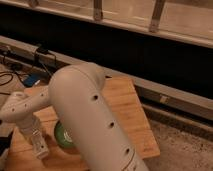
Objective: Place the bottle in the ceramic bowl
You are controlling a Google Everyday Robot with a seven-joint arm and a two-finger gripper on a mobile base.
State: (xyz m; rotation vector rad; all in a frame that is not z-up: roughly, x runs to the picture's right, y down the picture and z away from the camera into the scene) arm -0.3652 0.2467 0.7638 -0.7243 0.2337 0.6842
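Wooden tabletop filled part of our view, with the ceramic bowl peeking out at seven o'clock, apparently empty. We hung our gripper just beside it at its nine o'clock; clenched or released, we couldn't tell, and the bottle was out of sight, so placement remained.

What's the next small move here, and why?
Possibly a short lift straight up, if the gripper has just closed, though whether it has can't be told. The gripper hangs low over the wooden table just left of the bowl, not above it, and the arm hides most of the bowl. The bottle cannot be clearly made out.

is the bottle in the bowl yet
Can't tell; the bottle cannot be clearly made out. The end effector is left of the ceramic bowl, over the wooden table.
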